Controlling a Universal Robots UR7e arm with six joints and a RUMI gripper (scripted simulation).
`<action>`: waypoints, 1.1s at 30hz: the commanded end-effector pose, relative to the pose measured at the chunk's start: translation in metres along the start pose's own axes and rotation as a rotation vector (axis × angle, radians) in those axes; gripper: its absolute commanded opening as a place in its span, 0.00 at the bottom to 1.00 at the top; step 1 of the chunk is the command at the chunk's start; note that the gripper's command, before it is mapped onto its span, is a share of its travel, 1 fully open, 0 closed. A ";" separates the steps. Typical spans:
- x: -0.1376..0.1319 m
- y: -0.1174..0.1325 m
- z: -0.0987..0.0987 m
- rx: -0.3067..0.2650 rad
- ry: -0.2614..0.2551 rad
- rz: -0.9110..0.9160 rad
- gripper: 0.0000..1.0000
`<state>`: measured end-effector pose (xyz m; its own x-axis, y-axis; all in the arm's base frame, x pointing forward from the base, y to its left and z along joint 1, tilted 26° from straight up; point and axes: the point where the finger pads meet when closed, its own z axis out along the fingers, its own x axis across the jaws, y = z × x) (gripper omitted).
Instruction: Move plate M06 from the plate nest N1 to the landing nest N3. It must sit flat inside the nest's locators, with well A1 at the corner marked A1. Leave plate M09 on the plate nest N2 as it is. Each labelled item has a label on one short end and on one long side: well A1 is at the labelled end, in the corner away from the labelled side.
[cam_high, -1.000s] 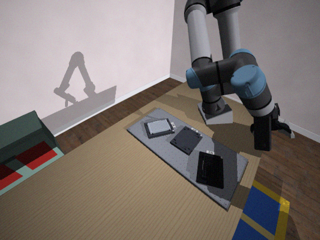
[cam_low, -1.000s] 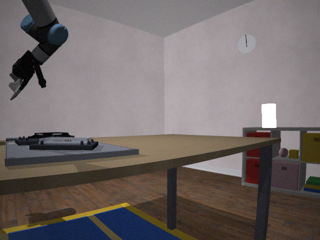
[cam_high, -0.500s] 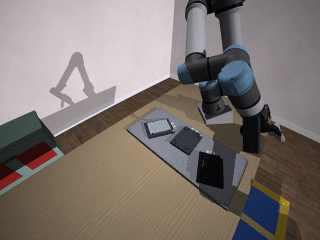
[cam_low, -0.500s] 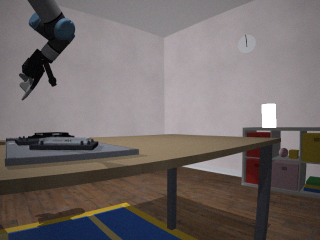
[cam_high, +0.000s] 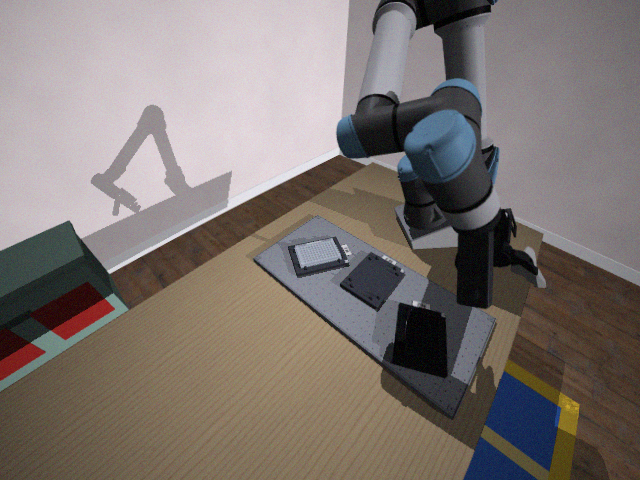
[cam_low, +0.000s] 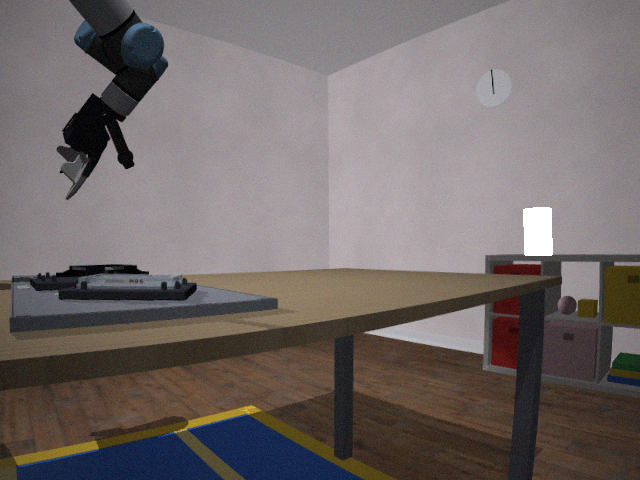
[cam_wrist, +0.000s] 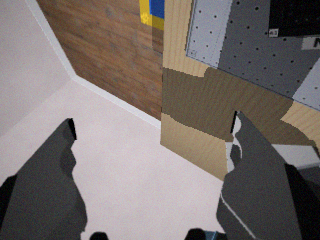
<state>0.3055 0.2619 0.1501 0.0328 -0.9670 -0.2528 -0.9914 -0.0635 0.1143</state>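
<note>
A grey pegboard (cam_high: 372, 304) on the table carries three stations. At its far left a light grey well plate (cam_high: 316, 254) sits in a dark nest; in the exterior view its side label (cam_low: 135, 280) looks like M06, but it is too small to be sure. In the middle lies an empty dark nest (cam_high: 372, 279). At the right sits a black plate (cam_high: 419, 338), also at the top edge of the wrist view (cam_wrist: 295, 15). My gripper (cam_high: 532, 266) (cam_low: 72, 175) (cam_wrist: 153, 116) is open and empty, high above the table's edge beyond the board's right end.
The arm's base (cam_high: 421, 232) stands on the table behind the board. A blue and yellow floor mat (cam_high: 522, 428) lies off the table's right end. A green and red bin (cam_high: 46, 299) stands at the left. A shelf with boxes (cam_low: 568, 315) is across the room.
</note>
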 end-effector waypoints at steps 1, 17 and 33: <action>0.010 -0.008 -0.012 0.004 0.002 -0.002 0.82; 0.048 -0.026 -0.051 0.063 0.070 -0.008 0.82; 0.088 -0.036 -0.091 0.091 0.119 -0.010 0.82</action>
<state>0.3509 0.1723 0.2019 0.0489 -0.9855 -0.1623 -0.9977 -0.0560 0.0390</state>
